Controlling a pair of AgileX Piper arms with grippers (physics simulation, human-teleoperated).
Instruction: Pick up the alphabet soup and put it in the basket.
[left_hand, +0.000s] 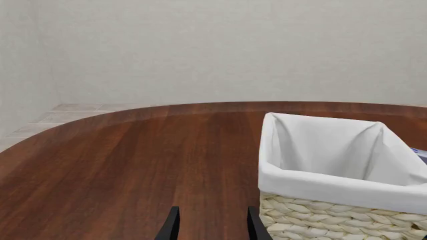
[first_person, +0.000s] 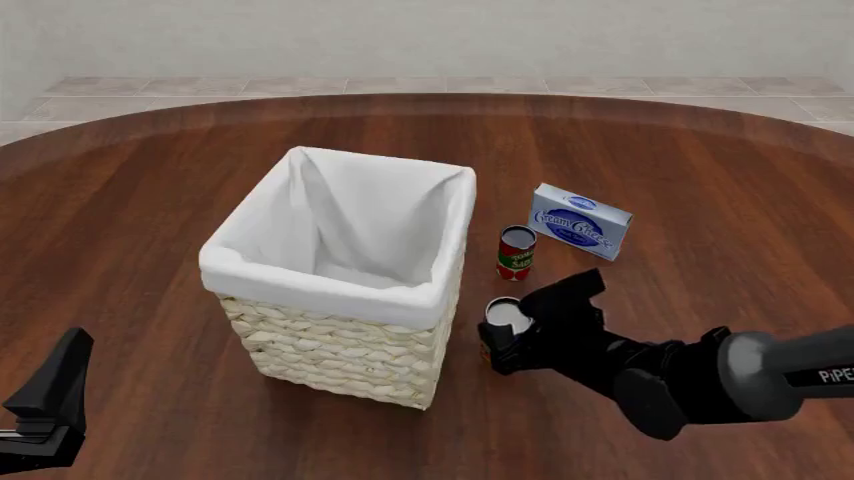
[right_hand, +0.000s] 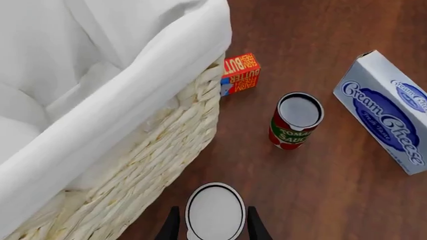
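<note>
The alphabet soup can stands upright on the table beside the basket's near right corner. Only its pale silvery top shows; its label is hidden. In the front view, the can is partly covered by my right gripper. The right gripper is open, with one finger on each side of the can. The basket, woven cream wicker with a white cloth lining, stands at mid-table and looks empty; it also shows in the right wrist view and the left wrist view. My left gripper is open and empty, low at the near left.
A red-and-green tomato sauce can stands just beyond the soup. A blue-and-white cream cheese box lies farther right. A small red butter box sits against the basket's far right side. The wood table curves away at the back.
</note>
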